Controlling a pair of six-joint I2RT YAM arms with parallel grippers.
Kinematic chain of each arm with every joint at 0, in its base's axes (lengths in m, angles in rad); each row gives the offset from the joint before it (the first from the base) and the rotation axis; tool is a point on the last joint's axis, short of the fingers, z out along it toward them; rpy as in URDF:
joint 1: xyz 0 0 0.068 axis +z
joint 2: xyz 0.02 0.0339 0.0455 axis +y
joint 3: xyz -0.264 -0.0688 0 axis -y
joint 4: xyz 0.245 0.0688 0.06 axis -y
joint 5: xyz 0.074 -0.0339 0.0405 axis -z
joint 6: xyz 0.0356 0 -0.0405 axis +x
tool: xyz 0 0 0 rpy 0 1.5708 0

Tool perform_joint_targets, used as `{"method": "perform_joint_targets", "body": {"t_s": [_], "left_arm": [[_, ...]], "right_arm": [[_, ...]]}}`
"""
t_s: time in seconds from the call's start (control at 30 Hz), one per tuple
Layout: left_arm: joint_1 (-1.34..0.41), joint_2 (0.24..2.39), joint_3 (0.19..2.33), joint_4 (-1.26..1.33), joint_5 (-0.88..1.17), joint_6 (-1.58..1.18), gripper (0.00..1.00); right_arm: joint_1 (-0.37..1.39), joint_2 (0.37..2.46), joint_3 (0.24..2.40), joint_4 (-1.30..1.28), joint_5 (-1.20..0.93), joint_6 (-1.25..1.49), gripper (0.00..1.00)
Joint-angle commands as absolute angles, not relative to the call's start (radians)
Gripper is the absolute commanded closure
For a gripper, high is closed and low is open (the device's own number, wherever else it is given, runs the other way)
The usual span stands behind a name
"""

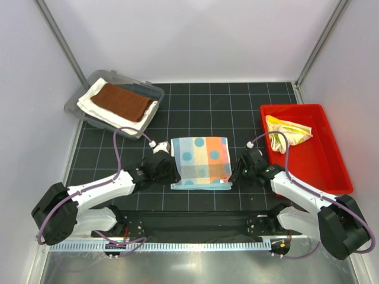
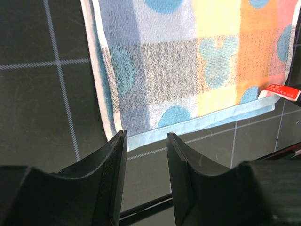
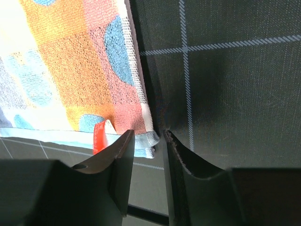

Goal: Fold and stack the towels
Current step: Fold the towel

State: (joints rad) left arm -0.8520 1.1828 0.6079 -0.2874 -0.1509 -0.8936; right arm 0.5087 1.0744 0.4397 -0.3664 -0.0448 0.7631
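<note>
The multicoloured checked towel with blue dots [image 1: 200, 161] lies folded flat on the mat's middle. My left gripper [image 1: 172, 172] sits at its near-left corner and my right gripper [image 1: 235, 171] at its near-right corner. In the left wrist view the left gripper [image 2: 146, 137] stands open, the towel's [image 2: 188, 61] blue hem just beyond its tips, nothing between them. In the right wrist view the right gripper [image 3: 148, 137] is open too, with the towel's [image 3: 70, 61] corner at the mouth of its jaws beside a red tag [image 3: 99, 136]. A rust-brown towel [image 1: 121, 102] lies on a cream-white one [image 1: 89, 102].
The brown and white towels rest in a grey tray [image 1: 98, 80] at the back left. A red bin [image 1: 320, 160] on the right holds a crumpled yellow towel [image 1: 285, 131]. Black gridded mat [image 1: 201, 106] covers the table; white walls enclose it.
</note>
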Motion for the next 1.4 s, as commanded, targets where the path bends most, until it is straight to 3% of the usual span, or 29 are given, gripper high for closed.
{"method": "perform_joint_targets", "body": {"t_s": [0.0, 0.17, 0.53, 0.63, 0.8, 0.87, 0.93, 1.0, 1.03, 1.13, 1.37], "left_arm": [[-0.856, 1.204, 0.577, -0.236, -0.115, -0.945, 0.57], [-0.861, 1.276, 0.574, -0.218, -0.118, -0.977, 0.6], [-0.884, 1.31, 0.578, -0.25, -0.16, -1.023, 0.68], [-0.884, 1.304, 0.586, -0.271, -0.175, -1.022, 0.76], [-0.885, 1.295, 0.615, -0.317, -0.198, -1.008, 0.99], [-0.884, 1.292, 0.624, -0.324, -0.195, -1.003, 1.0], [-0.884, 1.292, 0.646, -0.342, -0.19, -1.005, 1.0], [-0.884, 1.285, 0.664, -0.359, -0.186, -1.009, 1.0], [-0.884, 1.282, 0.667, -0.36, -0.186, -1.012, 1.0], [-0.885, 1.287, 0.672, -0.362, -0.184, -1.015, 1.0], [-0.885, 1.316, 0.667, -0.356, -0.178, -1.017, 1.0]], "right_arm": [[0.512, 1.063, 0.471, -0.373, -0.009, 0.749, 0.64], [0.512, 1.075, 0.439, -0.336, -0.021, 0.747, 0.8], [0.512, 1.06, 0.422, -0.33, -0.014, 0.736, 0.85], [0.512, 1.058, 0.425, -0.331, -0.009, 0.73, 0.88], [0.512, 1.049, 0.437, -0.328, -0.018, 0.719, 0.98], [0.512, 1.048, 0.449, -0.339, -0.018, 0.716, 0.99], [0.512, 1.045, 0.457, -0.347, -0.02, 0.716, 0.99], [0.514, 1.04, 0.463, -0.36, -0.017, 0.729, 0.89], [0.512, 1.032, 0.457, -0.36, -0.017, 0.735, 0.78], [0.511, 1.028, 0.433, -0.331, -0.021, 0.745, 0.71], [0.512, 1.057, 0.396, -0.215, -0.031, 0.706, 0.65]]}}
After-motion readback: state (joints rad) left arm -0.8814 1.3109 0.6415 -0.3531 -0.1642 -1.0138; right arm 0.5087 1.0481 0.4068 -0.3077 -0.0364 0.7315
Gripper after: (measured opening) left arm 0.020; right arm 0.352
